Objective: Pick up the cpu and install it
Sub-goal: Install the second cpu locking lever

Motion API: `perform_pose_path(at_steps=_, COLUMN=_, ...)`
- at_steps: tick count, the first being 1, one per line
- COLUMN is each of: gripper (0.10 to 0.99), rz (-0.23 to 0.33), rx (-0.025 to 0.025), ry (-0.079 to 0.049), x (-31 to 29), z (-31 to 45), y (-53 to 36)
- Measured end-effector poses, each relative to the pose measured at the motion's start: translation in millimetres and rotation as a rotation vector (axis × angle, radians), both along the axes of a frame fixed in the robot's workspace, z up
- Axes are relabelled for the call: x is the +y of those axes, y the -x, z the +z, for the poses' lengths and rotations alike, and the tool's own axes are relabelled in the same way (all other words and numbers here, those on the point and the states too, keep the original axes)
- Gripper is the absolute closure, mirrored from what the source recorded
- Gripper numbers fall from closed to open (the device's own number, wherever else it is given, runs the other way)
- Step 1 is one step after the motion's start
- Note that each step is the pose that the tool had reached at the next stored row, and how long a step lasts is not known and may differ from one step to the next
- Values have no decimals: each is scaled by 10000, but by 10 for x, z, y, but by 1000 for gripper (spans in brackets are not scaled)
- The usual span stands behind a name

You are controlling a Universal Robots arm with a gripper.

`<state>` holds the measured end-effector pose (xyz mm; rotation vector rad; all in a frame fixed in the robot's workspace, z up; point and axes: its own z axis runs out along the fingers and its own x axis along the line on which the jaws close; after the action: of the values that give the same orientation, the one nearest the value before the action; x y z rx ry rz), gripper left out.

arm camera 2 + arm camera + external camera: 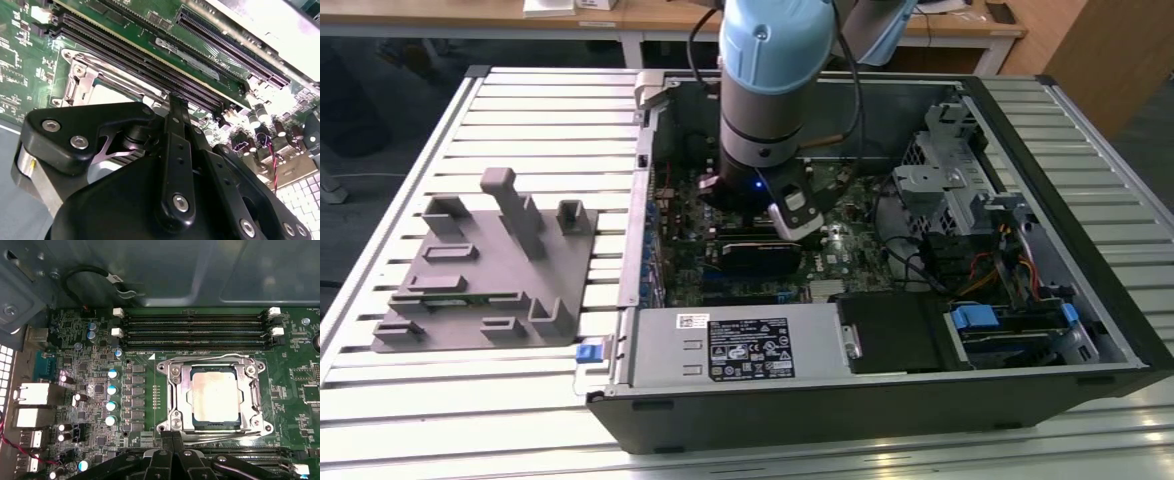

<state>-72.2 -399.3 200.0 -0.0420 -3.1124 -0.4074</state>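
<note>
The cpu (pixel 216 396), a flat square chip with a pale silvery top, lies inside the motherboard socket, with the socket's metal frame (pixel 172 390) around its edges. My gripper (pixel 172 436) is just beside the socket, apart from the chip, its two black fingers pressed together with nothing between them. In the second wrist view the gripper (pixel 178 102) covers part of the socket, and a pale patch of the cpu (pixel 107 94) shows behind it. In the exterior view the gripper (pixel 794 225) hangs low inside the open computer case (pixel 881 400), over the motherboard.
Memory slots (pixel 195 330) run along one side of the socket. A row of capacitors (pixel 111 397) stands on another side. A grey plastic fixture (pixel 480 270) sits on the slatted table at the exterior view's left. Drive bays and cables (pixel 987 270) fill the case's right part.
</note>
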Motion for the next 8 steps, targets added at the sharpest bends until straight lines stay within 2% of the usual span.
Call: perform_pose_path(at_steps=8, gripper=980, rz=2, rx=-17, ry=-58, x=0, z=-37, y=25)
